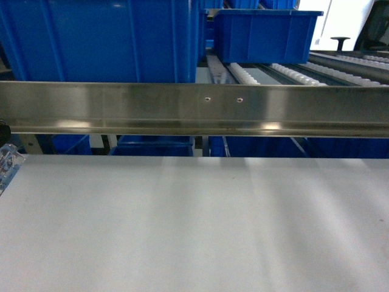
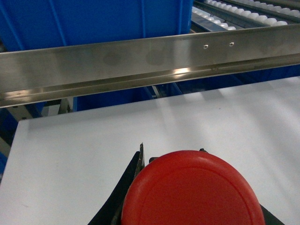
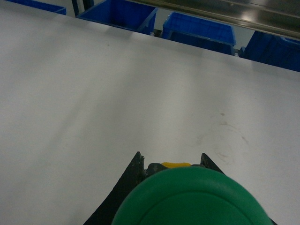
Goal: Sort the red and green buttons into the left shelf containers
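Note:
The red button [image 2: 192, 192] fills the bottom of the left wrist view, its domed cap facing the camera. My left gripper [image 2: 171, 154] is shut on it, and black fingertips [image 2: 140, 154] show beside the cap. The green button [image 3: 192, 199] sits the same way in my right gripper [image 3: 170, 161], which is shut on it, with a yellow part showing above the cap. Both are held over the white table [image 1: 194, 225]. A large blue tub [image 1: 103, 36], one of the left shelf containers, stands behind the steel rail [image 1: 194, 109]. At the head view's left edge a translucent bluish block [image 1: 8, 163] shows.
The steel rail [image 2: 140, 63] runs across in front of the shelf, between the table and the tubs. A smaller blue bin [image 1: 264, 33] rests on white rollers [image 1: 292, 73] at the upper right. More blue bins [image 3: 117, 14] sit below, beyond the table's far edge.

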